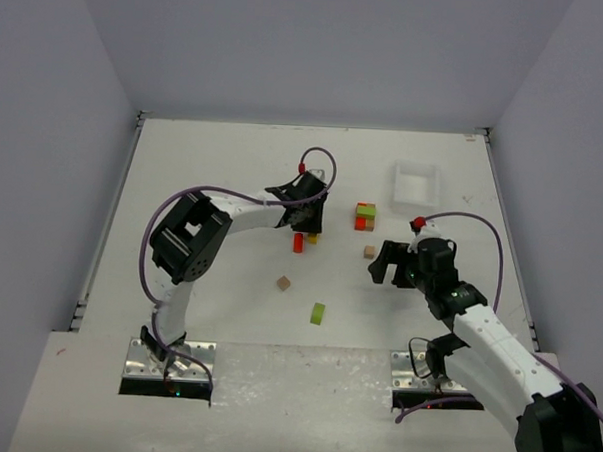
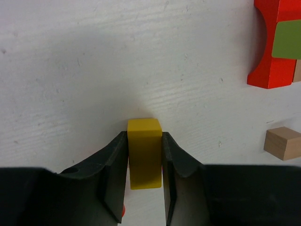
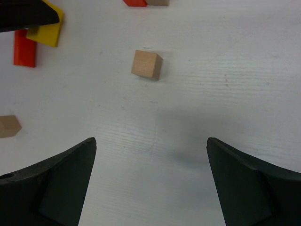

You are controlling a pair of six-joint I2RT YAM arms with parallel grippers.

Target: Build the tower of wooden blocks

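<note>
I see a red block just left of my left gripper [image 1: 307, 224]. To its right, the red-and-green stack [image 1: 365, 217] narrows the way. Ahead of my right gripper [image 3: 150, 141], one brown cube [image 3: 146, 65] sits with open room around it.

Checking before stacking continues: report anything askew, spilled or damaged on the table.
Nothing stands out. The lime green block and a brown cube lie loose, apart from the unfinished tower, as expected mid-build. The left gripper holds the yellow block squarely.
</note>
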